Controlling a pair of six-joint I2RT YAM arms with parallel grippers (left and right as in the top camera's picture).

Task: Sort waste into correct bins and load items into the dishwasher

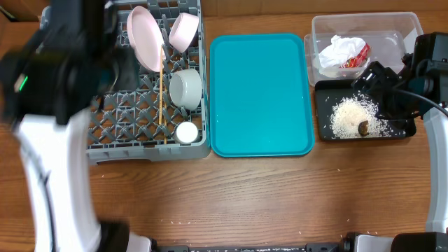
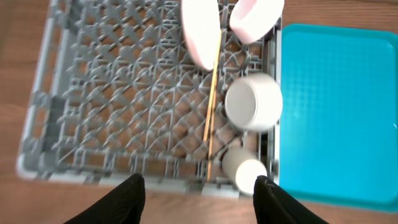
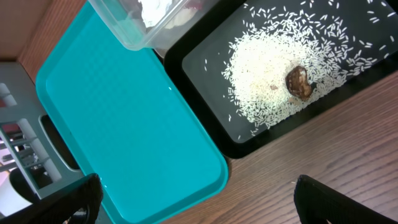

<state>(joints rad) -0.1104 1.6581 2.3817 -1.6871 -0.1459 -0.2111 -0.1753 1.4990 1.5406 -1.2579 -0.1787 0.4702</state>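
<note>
The grey dish rack holds the plate, two bowls, the cup and the chopsticks. The clear tub holds the napkin and red wrapper. The black tray holds the rice and brown lump. My left gripper is open and empty above the rack. My right gripper is open and empty, above the black tray.
The teal serving tray lies between the rack and the bins, with nothing on it. A few rice grains lie scattered on the wooden table near its front edge. The left arm hangs over the rack's left side.
</note>
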